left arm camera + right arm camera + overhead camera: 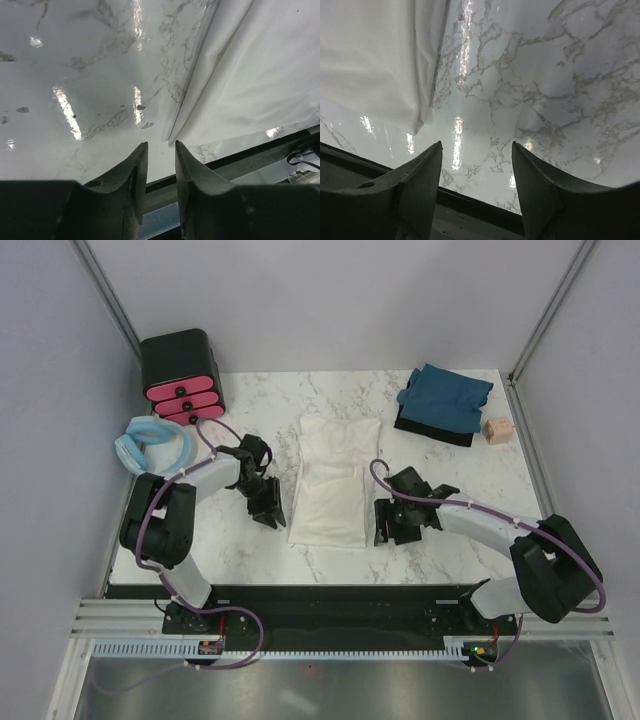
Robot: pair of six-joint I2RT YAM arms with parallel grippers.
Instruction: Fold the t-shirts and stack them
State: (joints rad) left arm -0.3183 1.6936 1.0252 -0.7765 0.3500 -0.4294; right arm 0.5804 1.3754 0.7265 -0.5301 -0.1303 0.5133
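Note:
The cream-white t-shirt [332,480] lies folded into a long narrow strip in the middle of the marble table; its near corner shows in the left wrist view [250,80] and the right wrist view [375,55]. The dark teal-blue t-shirt [444,400] lies folded at the back right. My left gripper [268,508] hangs just left of the white strip's near end, jaws open with a narrow gap [161,146], nothing between them. My right gripper [392,525] sits just right of that end, jaws open wide [477,145], empty.
A black box with pink drawers [182,377] stands at the back left, with a pale blue padded ring [152,442] in front of it. A small tan cube [496,430] sits right of the teal shirt. The table's near edge [320,585] runs just below both grippers.

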